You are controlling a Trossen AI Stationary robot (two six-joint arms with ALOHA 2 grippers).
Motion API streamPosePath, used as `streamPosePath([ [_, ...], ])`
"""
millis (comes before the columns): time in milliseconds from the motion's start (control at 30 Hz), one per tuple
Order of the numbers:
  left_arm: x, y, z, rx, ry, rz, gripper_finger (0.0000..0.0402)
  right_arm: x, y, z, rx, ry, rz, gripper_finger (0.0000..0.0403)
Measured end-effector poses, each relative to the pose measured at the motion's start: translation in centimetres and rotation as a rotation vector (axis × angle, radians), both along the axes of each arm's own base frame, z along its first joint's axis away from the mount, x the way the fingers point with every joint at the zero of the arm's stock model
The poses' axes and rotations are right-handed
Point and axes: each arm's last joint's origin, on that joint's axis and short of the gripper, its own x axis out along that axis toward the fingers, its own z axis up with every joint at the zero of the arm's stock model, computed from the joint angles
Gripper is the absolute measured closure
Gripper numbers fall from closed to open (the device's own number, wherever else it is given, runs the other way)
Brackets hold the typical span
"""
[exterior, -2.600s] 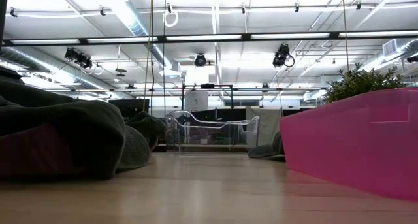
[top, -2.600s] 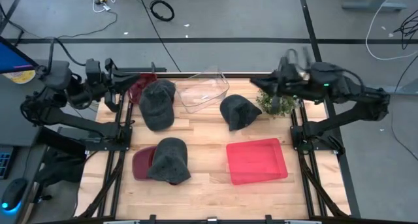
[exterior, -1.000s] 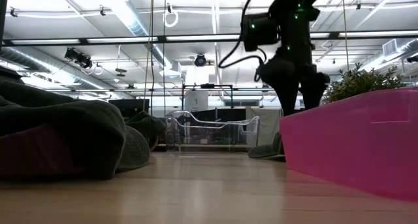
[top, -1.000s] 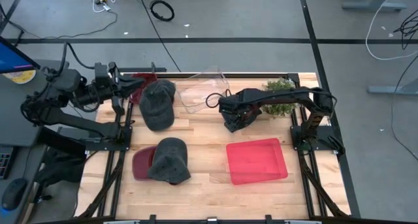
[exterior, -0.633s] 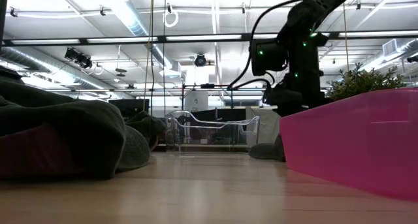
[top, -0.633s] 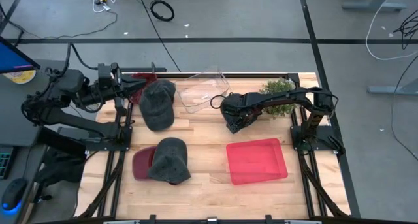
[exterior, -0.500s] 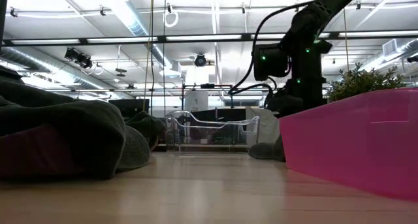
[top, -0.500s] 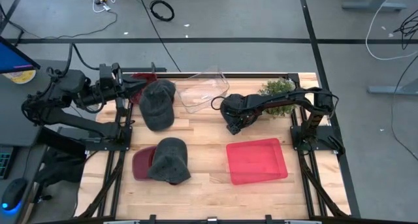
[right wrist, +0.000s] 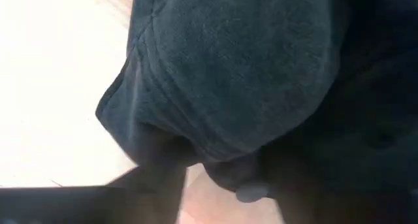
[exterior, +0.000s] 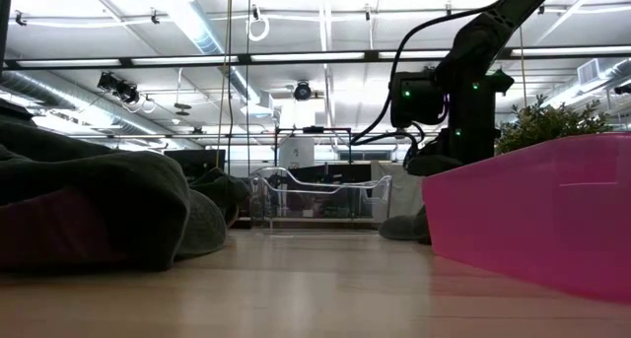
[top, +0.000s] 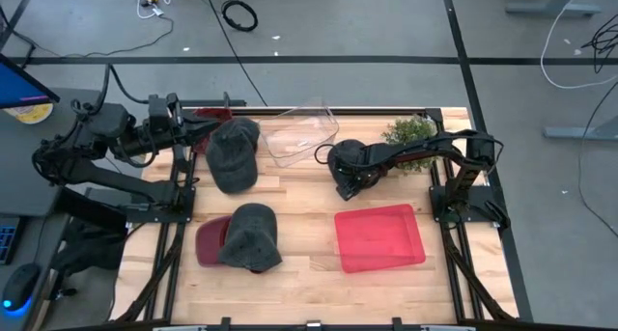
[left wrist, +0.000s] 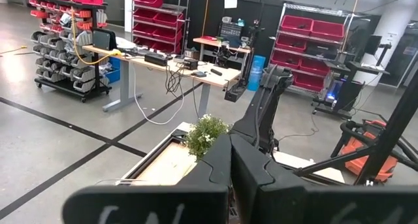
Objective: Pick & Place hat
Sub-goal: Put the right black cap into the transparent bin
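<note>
1. Right gripper [top: 344,181] was down on the dark hat [top: 350,177] at the table's middle-right, between the clear bin [top: 301,133] and the pink tray [top: 379,236].
2. In the right wrist view the hat's dark fabric [right wrist: 248,74] filled nearly the whole frame, with fingers [right wrist: 157,162] pressed into a bunched fold at its edge; pale wood showed beside it.
3. Right gripper's jaws were part-way closed around hat fabric; whether the grip was firm, cannot tell.
4. The hat still lay on the table [top: 299,191], near the plant [top: 410,138] and just above the pink tray in the high view.
5. In the low view the right arm [exterior: 458,92] came down behind the pink tray's wall [exterior: 532,210]; only a sliver of the hat [exterior: 404,227] showed at the tray's corner.
6. Left gripper [top: 198,128] was closed and empty, fingers together, held at the table's left edge beside a second dark hat [top: 232,152].
7. Left wrist view showed the shut fingers [left wrist: 245,175] pointed across the table toward the plant [left wrist: 206,134] and the right arm [left wrist: 268,106].
8. A third dark hat [top: 251,236] rested against a dark red hat [top: 208,242] at the table's front-left.
9. The pink tray had nothing in it.
</note>
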Motion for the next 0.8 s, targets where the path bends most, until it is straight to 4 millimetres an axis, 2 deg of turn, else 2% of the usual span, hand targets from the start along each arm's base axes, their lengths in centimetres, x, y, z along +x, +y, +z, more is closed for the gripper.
streamPosePath([
  [167,0.0,0.0,0.0,0.000,0.001,0.001,0.0399,-0.1,0.1,0.3,0.034,-0.013,-0.002,0.0363],
  [200,0.0,0.0,0.0,0.000,0.000,0.000,0.0399,-0.1,0.2,0.5,0.036,-0.021,0.010,0.0379],
  [300,0.0,0.0,0.0,0.000,0.001,0.000,0.0399,-0.6,0.7,1.3,0.041,-0.028,0.024,0.0379],
  [500,0.0,0.0,0.0,0.058,0.021,0.002,0.0399,-2.0,1.6,4.8,0.013,-0.076,0.042,0.0391],
  [800,0.4,0.0,-0.1,0.153,0.067,-0.002,0.0399,-4.3,3.4,11.0,-0.009,-0.320,0.109,0.0391],
])
